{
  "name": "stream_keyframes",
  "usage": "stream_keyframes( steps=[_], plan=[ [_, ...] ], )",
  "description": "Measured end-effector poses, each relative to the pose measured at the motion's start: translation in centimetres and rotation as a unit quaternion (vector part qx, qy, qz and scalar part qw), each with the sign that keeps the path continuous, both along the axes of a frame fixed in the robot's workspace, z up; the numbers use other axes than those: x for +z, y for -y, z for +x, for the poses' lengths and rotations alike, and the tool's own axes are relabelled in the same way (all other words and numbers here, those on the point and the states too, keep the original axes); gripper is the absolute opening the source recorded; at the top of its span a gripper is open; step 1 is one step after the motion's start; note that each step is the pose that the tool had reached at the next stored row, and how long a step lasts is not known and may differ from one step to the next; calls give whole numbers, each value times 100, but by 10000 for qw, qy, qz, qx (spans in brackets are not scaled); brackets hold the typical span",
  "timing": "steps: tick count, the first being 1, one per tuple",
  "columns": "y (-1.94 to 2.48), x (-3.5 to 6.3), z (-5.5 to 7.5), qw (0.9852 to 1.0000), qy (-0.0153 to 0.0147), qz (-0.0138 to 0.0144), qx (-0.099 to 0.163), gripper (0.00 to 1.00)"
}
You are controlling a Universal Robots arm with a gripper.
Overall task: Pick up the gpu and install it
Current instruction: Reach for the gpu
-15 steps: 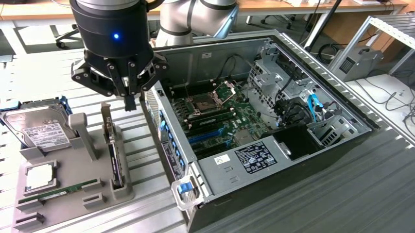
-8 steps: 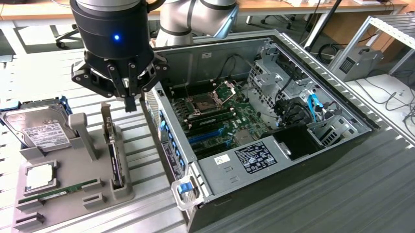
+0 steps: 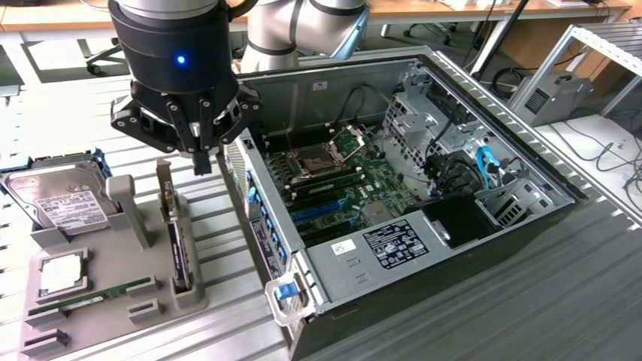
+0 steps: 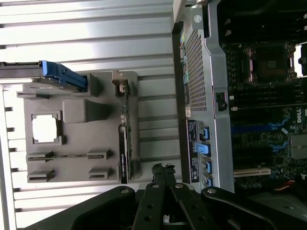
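Gripper (image 3: 201, 166) hovering over the gap between the tray and the case, jaws closed on nothing.
The two fingers (image 4: 154, 184) meet tip to tip and touch no object. Beneath them a slatted metal table (image 3: 71, 120) carries a grey holder tray (image 3: 105, 304) and, at the exterior view's right, an open computer case (image 3: 301, 90); a wooden desk (image 3: 431, 9) stands behind. The gpu (image 3: 179, 233) stands on edge in a slot of the tray, beside the case wall. It is lower than the fingertips, near them but clearly apart, and a little to the side away from the case.
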State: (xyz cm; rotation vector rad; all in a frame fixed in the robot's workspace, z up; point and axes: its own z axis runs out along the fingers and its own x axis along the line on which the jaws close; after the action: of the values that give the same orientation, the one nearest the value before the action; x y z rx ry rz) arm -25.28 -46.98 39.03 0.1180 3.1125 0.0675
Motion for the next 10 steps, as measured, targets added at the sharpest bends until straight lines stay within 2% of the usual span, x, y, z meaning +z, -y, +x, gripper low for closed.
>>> stream_keyframes(
  steps=[10],
  plan=[
    [55,-2,0,10000,0,0,0,11]
  ],
)
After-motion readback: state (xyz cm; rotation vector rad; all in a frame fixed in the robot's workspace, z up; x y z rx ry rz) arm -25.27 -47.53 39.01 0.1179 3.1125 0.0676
